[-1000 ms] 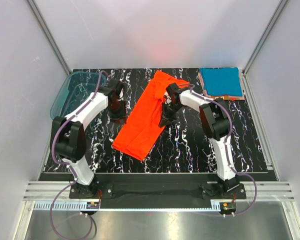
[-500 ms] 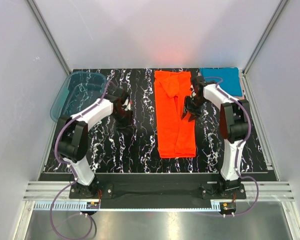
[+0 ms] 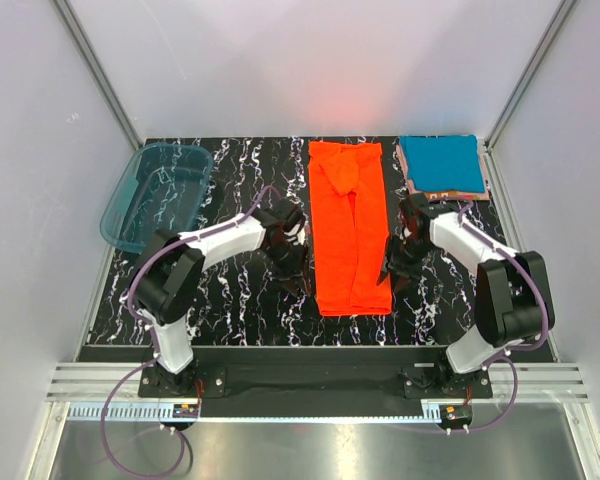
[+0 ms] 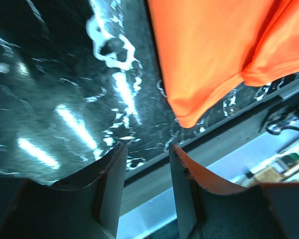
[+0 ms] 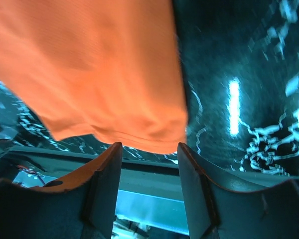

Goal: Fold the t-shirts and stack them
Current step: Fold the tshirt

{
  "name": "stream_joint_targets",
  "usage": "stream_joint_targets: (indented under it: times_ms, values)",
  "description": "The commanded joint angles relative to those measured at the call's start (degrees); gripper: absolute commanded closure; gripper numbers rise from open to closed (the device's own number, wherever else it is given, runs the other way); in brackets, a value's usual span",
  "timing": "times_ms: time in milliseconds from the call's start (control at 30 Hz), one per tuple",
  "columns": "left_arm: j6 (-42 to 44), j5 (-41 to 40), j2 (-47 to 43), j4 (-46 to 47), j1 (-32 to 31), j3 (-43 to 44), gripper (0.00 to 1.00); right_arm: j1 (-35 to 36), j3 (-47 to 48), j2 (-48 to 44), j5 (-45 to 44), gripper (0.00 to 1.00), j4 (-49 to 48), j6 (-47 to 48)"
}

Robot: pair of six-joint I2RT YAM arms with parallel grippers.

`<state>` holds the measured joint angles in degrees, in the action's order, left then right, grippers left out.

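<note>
The bright orange-red t-shirt (image 3: pixel 350 225) lies flat as a long narrow strip down the middle of the black marbled table (image 3: pixel 230 310), its hem toward the near edge. It also shows in the left wrist view (image 4: pixel 209 50) and the right wrist view (image 5: pixel 89 64). My left gripper (image 3: pixel 292 272) is open and empty just left of the shirt's near corner. My right gripper (image 3: pixel 392 272) is open and empty just right of the other near corner. The folded teal blue t-shirt (image 3: pixel 440 162) lies at the back right on pinkish-orange shirt edges (image 3: pixel 448 191).
A translucent teal plastic tub (image 3: pixel 158 190) stands at the back left corner. A metal rail (image 3: pixel 320 380) runs along the near edge by the arm bases. White walls close in the sides and back.
The shirt went from lying slanted to straight. Both grippers have moved toward the near edge, alongside the shirt's hem corners, and are apart from the cloth.
</note>
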<state>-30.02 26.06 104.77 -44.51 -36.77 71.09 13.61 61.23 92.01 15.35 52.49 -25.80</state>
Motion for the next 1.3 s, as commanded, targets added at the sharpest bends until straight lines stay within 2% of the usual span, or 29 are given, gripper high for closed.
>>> stream_joint_targets:
  times_ms: [0,167,233,367,500,667,1000,1200,1267]
  values:
    - [-7.3,3.2,1.3,3.1,-0.5,-1.8,0.56,0.0,-3.4,-3.8,-2.8,0.44,-0.7,-4.3]
    - [-17.1,0.0,2.9,0.7,-2.3,-0.4,0.56,0.3,-5.9,-4.9,-6.6,0.42,0.8,-6.4]
    - [-19.7,-3.3,3.6,-3.2,-2.8,2.4,0.55,0.4,-6.6,-6.0,-8.4,0.42,0.7,-6.9]
    - [-27.9,-2.0,3.6,-0.3,-4.1,1.4,0.55,0.7,-6.6,-5.4,-9.1,0.41,1.0,-6.9]
    - [-30.1,-4.7,5.1,-1.9,-6.2,4.1,0.54,1.7,-6.7,-5.0,-9.2,0.42,0.2,-7.1]
    - [-33.5,-4.0,6.5,-0.2,-6.6,3.7,0.54,2.9,-6.6,-3.9,-9.4,0.43,-0.6,-6.8]
    - [-34.1,-3.1,10.4,0.0,-7.0,5.1,0.55,3.7,-4.8,-2.2,-11.5,0.44,0.8,-5.6]
    - [-33.4,-2.6,11.1,0.6,-6.9,5.5,0.66,7.1,-2.4,-0.9,-11.9,0.42,1.8,-5.1]
    - [-33.2,-2.3,11.2,1.0,-6.9,5.1,0.79,8.0,-2.0,-0.3,-11.8,0.40,1.9,-5.0]
